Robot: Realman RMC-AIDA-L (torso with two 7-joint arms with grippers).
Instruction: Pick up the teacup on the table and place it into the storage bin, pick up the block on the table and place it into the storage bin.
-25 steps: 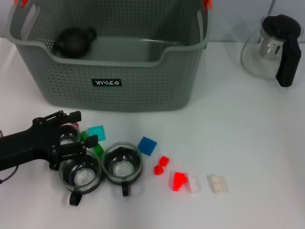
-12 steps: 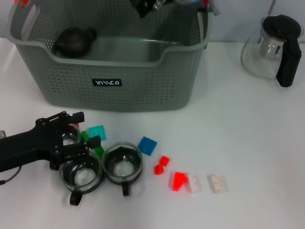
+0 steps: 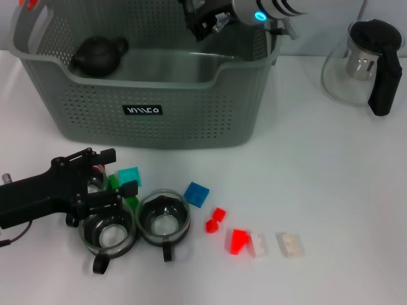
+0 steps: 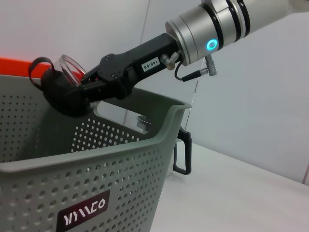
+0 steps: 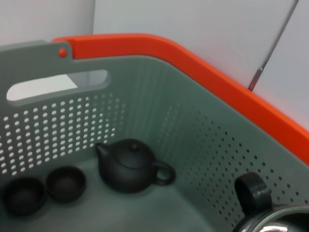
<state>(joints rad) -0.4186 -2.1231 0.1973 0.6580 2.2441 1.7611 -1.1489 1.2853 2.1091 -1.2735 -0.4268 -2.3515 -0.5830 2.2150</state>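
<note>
The grey-green storage bin (image 3: 146, 127) stands at the back left. My right gripper (image 3: 196, 20) hangs over its far side, shut on a glass teacup with a black handle (image 4: 65, 72); the cup's handle also shows in the right wrist view (image 5: 253, 193). Three more glass teacups (image 3: 108, 232) (image 3: 164, 219) stand on the table in front. My left gripper (image 3: 113, 173) is open, low over the table at the rearmost cup. Small blocks lie nearby: teal (image 3: 129, 176), blue (image 3: 196, 194), red (image 3: 238, 240), white (image 3: 289, 244).
A black teapot (image 5: 128, 166) and two small dark cups (image 5: 65, 182) lie inside the bin. A glass pitcher with a black handle (image 3: 365, 63) stands at the back right. A green block (image 3: 130, 200) lies by my left fingers.
My right arm has come into view over the bin's far side with the teacup in it. My left gripper has shifted slightly right; cups and blocks on the table have not moved.
</note>
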